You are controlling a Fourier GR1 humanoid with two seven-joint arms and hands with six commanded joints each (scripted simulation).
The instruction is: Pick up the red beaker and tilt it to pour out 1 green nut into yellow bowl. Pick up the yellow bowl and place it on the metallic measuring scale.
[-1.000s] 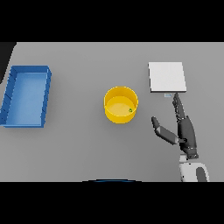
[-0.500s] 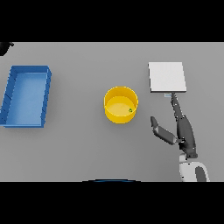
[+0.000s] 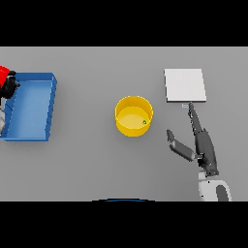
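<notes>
Table [image 3: 87,169], plain grey, bears everything. Yellow bowl [image 3: 133,116] stands at centre with one green nut [image 3: 144,122] inside. Blue tray [image 3: 30,106] lies far left; beside it my left hand [image 3: 8,86] clasps the red beaker [image 3: 3,72]. My right hand [image 3: 199,143], fingers spread, points toward the scale [image 3: 184,85].

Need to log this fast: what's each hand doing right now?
Left hand: at the left edge, shut on the red beaker.
Right hand: open, holding nothing, right of the yellow bowl.
</notes>
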